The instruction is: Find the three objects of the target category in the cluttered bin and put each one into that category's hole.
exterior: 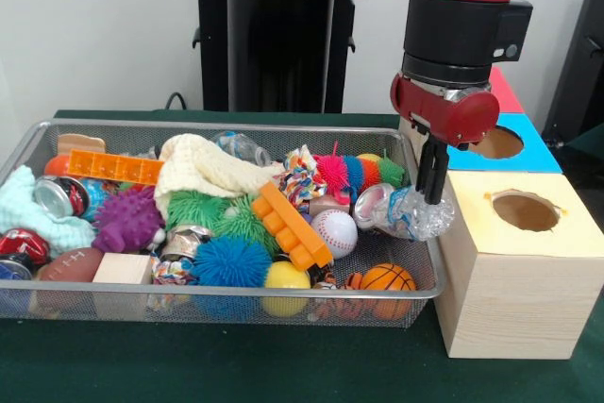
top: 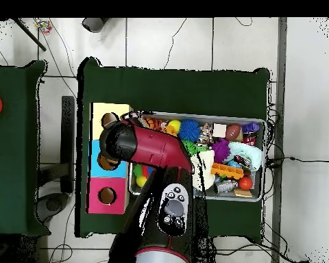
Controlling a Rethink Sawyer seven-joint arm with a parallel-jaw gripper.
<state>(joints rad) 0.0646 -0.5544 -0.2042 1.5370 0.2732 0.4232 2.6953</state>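
Observation:
The bin (exterior: 28,135) is a wire mesh basket full of toys; in the overhead view it (top: 258,123) lies right of the arm. My gripper (exterior: 433,197) hangs at the bin's right end, shut on a wrinkly see-through bottle (exterior: 401,212) held lying sideways just above the rim, beside the boxes. A second see-through bottle (exterior: 240,146) lies at the back of the bin behind a cream cloth (exterior: 203,167). In the overhead view the arm (top: 150,147) hides the gripper and the held bottle.
A wooden box with a yellow top and a round hole (exterior: 525,210) stands right of the bin; behind it are a blue-topped hole (exterior: 497,142) and a red top (exterior: 505,92). Dented cans (exterior: 61,197), spiky balls, a baseball (exterior: 334,230) and orange blocks (exterior: 291,224) fill the bin.

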